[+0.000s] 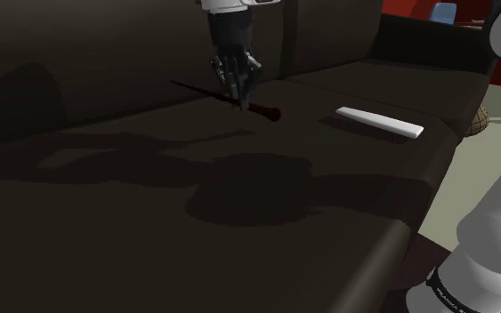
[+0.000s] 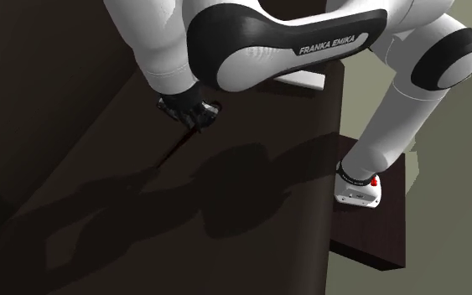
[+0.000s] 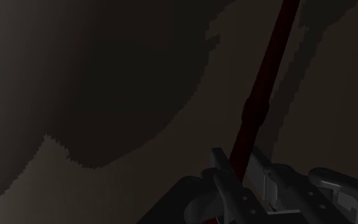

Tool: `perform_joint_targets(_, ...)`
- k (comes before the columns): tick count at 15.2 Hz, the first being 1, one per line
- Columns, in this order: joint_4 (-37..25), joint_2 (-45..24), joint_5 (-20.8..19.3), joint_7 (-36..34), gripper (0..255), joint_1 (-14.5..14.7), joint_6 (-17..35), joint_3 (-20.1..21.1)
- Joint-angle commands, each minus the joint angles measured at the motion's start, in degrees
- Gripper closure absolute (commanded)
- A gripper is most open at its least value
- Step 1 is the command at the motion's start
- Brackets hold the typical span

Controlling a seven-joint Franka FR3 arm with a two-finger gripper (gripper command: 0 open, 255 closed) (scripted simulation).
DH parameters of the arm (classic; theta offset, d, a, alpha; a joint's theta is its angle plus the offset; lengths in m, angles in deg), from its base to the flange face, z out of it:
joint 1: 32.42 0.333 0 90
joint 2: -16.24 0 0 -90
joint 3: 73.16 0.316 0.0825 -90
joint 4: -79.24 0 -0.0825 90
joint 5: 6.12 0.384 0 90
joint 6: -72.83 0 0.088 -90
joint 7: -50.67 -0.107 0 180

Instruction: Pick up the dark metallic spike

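- Shoulder view: noted a slender dark reddish spike (image 1: 270, 112) with a knobbed end. Held up off the seat of a dark brown upholstered sofa (image 1: 150, 204), close to the backrest.
- Noted the all-black two-finger gripper (image 1: 239, 100) pointing down onto the shaft, short of the knob.
- Logged a flat white oblong bar (image 1: 380, 123) on the same seat, well apart toward this view's right.
- Second exterior view: gripper (image 2: 194, 122) found below the white arm (image 2: 284, 42). Spike (image 2: 175, 151) seen as a thin dark line running from the fingertips above the seat (image 2: 251, 209).
- Logged the dark brown box stand (image 2: 385, 230) just beside the sofa.
- Wrist view: spike (image 3: 260, 102) ran straight out from the gripper (image 3: 244, 181). Jaws closed in on the shaft, touching both sides.
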Motion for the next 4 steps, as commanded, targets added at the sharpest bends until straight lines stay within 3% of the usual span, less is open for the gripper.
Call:
perform_joint_targets(1,-2.7,-1.2,-1.0,-0.4,255,0.9,-2.1,0.1)
perform_joint_targets(4,-4.2,-1.8,-1.6,-0.6,255,1.5,-3.3,0.2)
